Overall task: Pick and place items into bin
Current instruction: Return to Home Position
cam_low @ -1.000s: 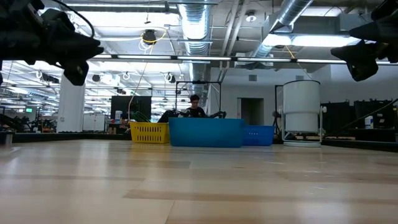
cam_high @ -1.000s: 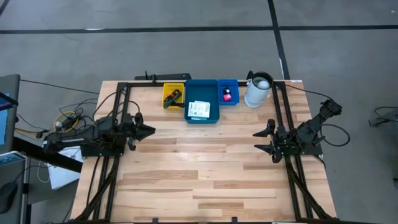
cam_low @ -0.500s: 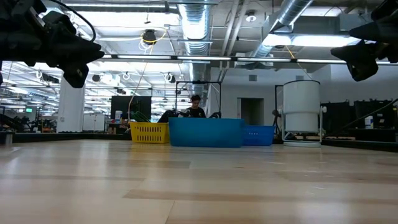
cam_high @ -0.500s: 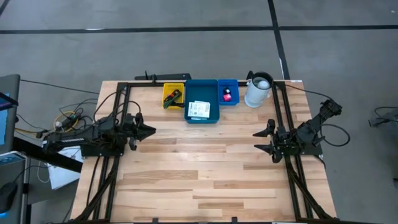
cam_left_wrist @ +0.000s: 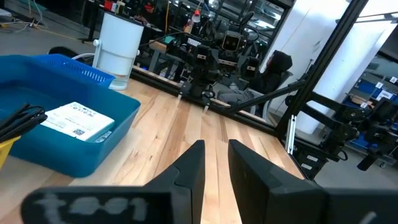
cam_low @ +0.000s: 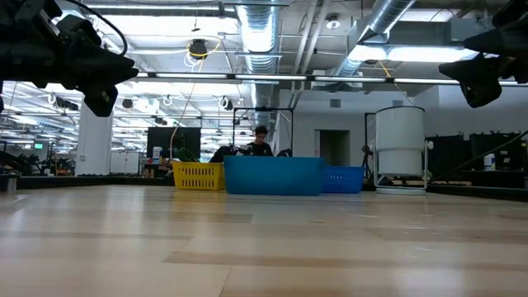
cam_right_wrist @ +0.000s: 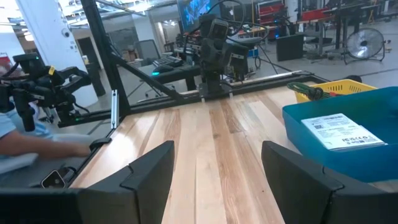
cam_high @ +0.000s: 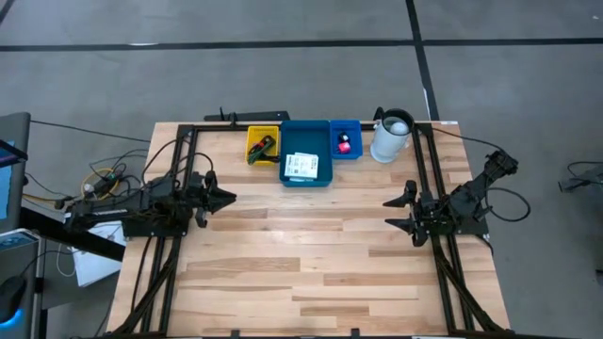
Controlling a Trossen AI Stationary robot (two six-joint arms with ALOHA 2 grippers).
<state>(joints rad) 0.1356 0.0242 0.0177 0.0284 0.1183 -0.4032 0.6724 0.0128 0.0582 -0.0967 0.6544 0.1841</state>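
Grey floor [cam_high: 283, 75] surrounds the wooden table [cam_high: 301, 273]

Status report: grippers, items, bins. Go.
Left gripper nearly shut, empty, at left side. Right gripper open, empty, at right side. White cards in big blue bin, pink piece in small blue bin, green pen in yellow bin. Nothing in the way.

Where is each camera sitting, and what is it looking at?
High view: above, looking straight down; both dark arms flank the wooden table.
Low view: at tabletop height, facing the big blue plastic bin; arms hang in the top corners.
Left wrist view: on the left arm, past its nearly shut left gripper toward the white jug.
Right wrist view: on the right arm, past its open right gripper.
Both wrist views share the white printed card in that bin.
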